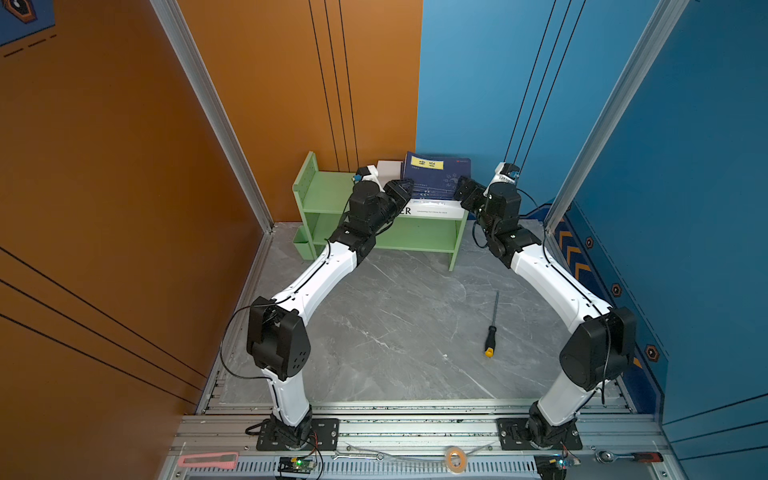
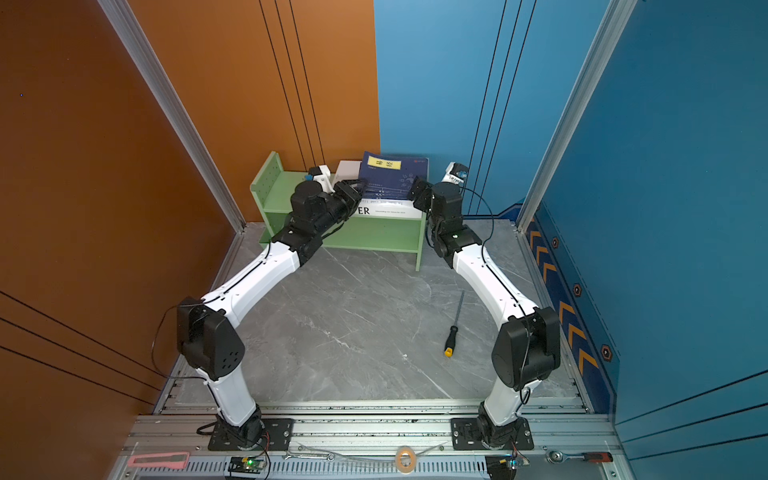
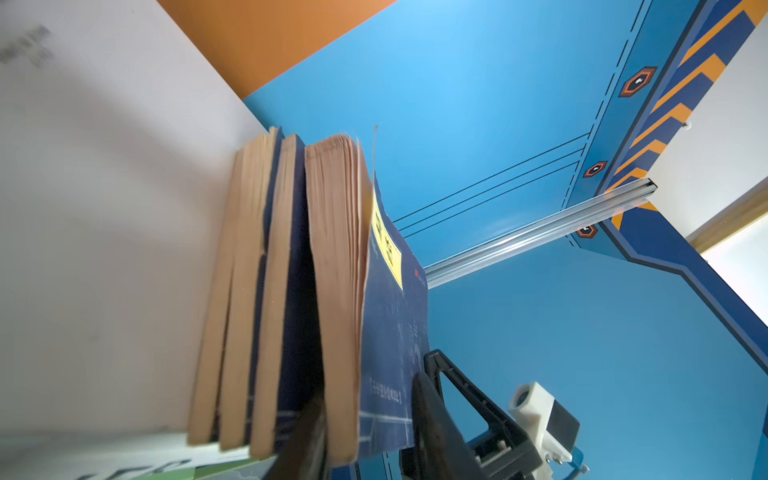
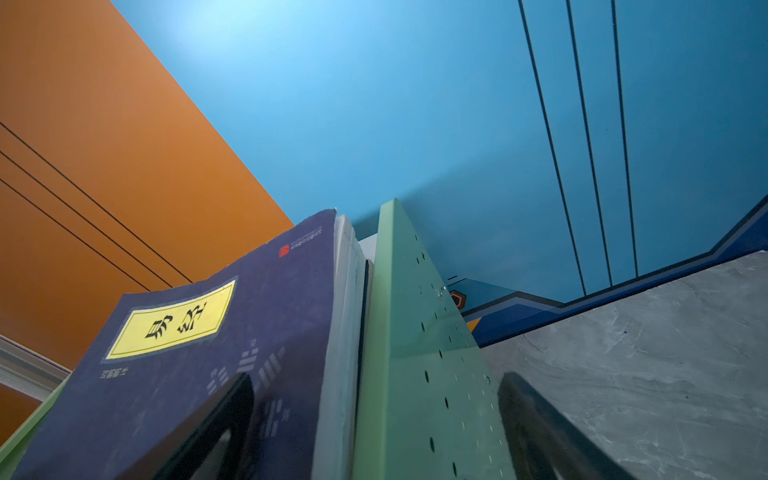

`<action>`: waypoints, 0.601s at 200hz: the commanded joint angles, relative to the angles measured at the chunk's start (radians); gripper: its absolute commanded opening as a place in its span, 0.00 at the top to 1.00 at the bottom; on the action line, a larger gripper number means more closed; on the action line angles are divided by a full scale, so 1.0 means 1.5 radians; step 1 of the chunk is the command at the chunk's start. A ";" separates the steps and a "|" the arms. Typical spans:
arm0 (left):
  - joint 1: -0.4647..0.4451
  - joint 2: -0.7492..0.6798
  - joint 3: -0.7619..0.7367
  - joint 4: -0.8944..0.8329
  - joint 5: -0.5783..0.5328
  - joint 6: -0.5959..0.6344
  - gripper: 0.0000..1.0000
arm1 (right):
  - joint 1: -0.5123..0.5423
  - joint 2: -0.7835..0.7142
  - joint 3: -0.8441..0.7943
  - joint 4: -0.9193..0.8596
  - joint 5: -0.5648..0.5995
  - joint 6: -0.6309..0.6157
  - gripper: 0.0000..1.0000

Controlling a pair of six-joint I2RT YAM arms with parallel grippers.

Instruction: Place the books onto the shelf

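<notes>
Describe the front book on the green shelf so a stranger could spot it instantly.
Look to the green shelf at the back, where the orange wall meets the blue wall. Among the books leaning on its top level, take the frontmost navy book. Only its cover shows a yellow label with black characters.

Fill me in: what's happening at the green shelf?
Both arms are at the green shelf, working on dark blue books standing on its upper level. The left pincer straddles the front book's edge; whether it presses it is unclear. The right pincer is open, one finger before the cover, the other outside the shelf's end panel. A screwdriver lies apart.
</notes>
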 commanded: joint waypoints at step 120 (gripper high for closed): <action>0.117 -0.132 -0.080 -0.062 0.197 0.394 0.54 | -0.011 -0.032 0.017 0.141 -0.134 -0.063 0.00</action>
